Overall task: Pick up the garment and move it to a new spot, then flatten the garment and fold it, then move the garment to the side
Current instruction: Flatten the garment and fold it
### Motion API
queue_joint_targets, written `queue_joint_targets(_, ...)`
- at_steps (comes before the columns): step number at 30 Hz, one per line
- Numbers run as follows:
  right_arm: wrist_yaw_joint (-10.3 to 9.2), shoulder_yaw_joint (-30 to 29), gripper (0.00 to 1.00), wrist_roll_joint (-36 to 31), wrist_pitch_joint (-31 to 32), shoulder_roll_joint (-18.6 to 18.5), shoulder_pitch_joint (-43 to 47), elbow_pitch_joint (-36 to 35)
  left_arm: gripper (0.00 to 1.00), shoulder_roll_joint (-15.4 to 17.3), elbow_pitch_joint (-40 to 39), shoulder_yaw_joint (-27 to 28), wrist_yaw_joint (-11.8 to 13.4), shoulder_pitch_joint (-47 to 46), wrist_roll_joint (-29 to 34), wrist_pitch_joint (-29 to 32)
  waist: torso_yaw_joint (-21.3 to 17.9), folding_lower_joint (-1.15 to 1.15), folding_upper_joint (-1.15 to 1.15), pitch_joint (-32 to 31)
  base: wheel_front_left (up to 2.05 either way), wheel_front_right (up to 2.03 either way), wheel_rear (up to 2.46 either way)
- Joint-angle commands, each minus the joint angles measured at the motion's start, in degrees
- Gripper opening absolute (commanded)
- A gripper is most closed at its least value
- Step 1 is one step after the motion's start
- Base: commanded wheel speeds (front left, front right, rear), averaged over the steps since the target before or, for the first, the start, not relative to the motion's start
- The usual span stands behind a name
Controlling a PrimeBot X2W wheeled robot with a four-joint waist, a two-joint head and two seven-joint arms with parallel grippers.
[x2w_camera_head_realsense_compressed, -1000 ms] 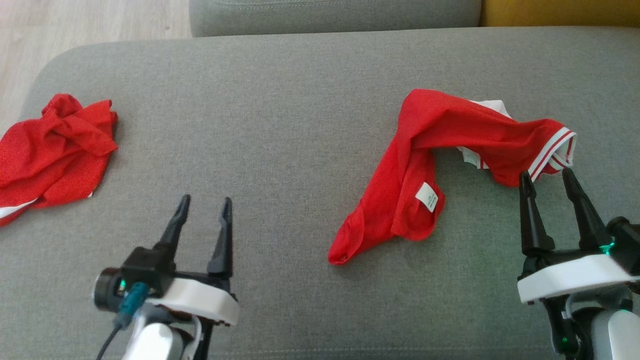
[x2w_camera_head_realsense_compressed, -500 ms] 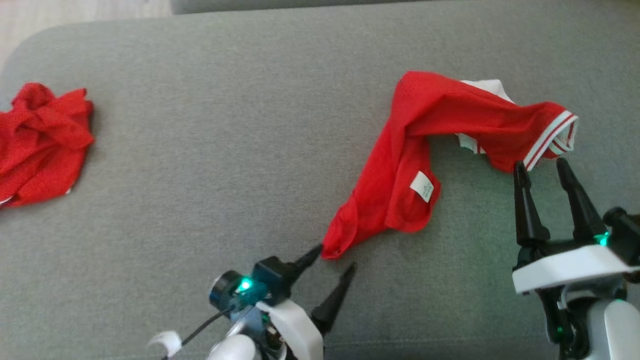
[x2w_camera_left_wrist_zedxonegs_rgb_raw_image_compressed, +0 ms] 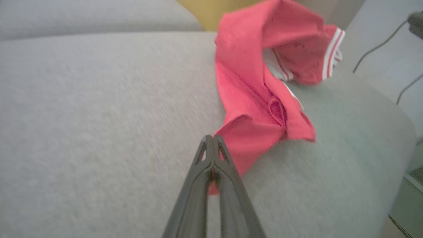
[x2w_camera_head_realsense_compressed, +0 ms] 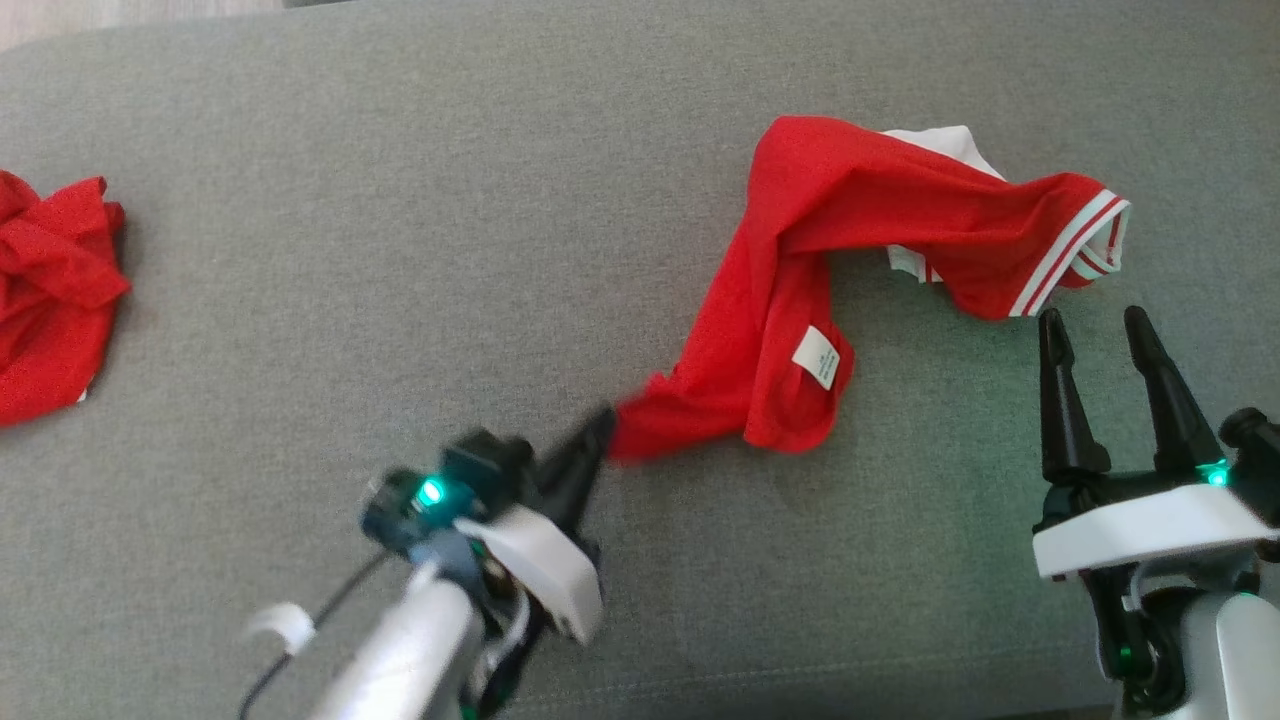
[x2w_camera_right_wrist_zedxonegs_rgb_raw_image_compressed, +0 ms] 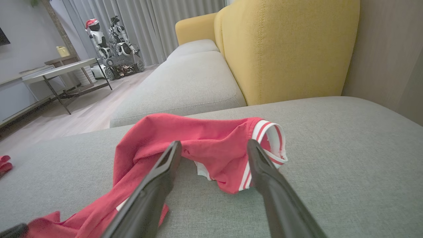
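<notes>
Red garment (x2w_camera_head_realsense_compressed: 800,230) lies crumpled on the right half of a grey sofa seat (x2w_camera_head_realsense_compressed: 400,250).
A second red cloth (x2w_camera_head_realsense_compressed: 50,300) sits bunched at the left edge. The left claw (x2w_camera_head_realsense_compressed: 600,432) is pinched shut on the garment's near left corner. The right claw (x2w_camera_head_realsense_compressed: 1092,318) stands wide open and empty, just on the near side of the striped cuff (x2w_camera_head_realsense_compressed: 1075,245). A small white label (x2w_camera_head_realsense_compressed: 818,357) faces up.

garment (x2w_camera_head_realsense_compressed: 800,250) on cushion (x2w_camera_head_realsense_compressed: 400,200) right of centre, another cloth (x2w_camera_head_realsense_compressed: 50,290) far left, left tool (x2w_camera_head_realsense_compressed: 603,425) at garment's near corner
</notes>
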Motion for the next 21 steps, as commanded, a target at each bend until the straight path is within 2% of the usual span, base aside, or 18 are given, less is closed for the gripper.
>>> queue_joint_targets(1, -0.04, 1.0, 1.0, 0.7, -0.6, -0.3, -1.9, -1.7, 0.0, 0.9, -2.7, 2.8, 0.7, -3.2, -0.2, -1.2, 0.1, 0.0, 0.0, -0.2, 0.0, 0.0, 0.0)
queue_joint_targets(8, -0.04, 1.2, 1.0, 1.8, -0.8, -0.3, -2.0, -1.1, 0.0, 5.2, -9.0, 9.4, 3.7, -10.1, 1.0, -4.4, 1.0, 0.0, 0.0, -0.9, 0.0, 0.0, 0.0)
queue_joint_targets(12, -0.04, 1.6, 1.0, 2.4, -0.8, -0.3, -2.4, -0.7, 0.0, 7.6, -11.2, 12.0, 4.2, -16.1, 2.0, -4.4, 1.2, 0.0, 0.0, -1.0, 0.0, 0.0, 0.0)
queue_joint_targets(17, -0.04, 2.0, 1.0, 3.6, -1.4, -0.3, -2.6, 0.2, 0.0, 8.9, -13.5, 14.1, 4.8, -22.0, 2.8, -4.7, 1.2, 0.0, 0.0, -1.3, 0.0, 0.0, 0.0)
queue_joint_targets(21, -0.04, 1.8, 1.0, 4.3, -1.8, -0.3, -2.1, 1.0, 0.0, 9.5, -16.6, 15.5, 5.7, -22.9, 2.7, -5.1, 1.7, 0.0, 0.0, -1.3, 0.0, 0.0, 0.0)
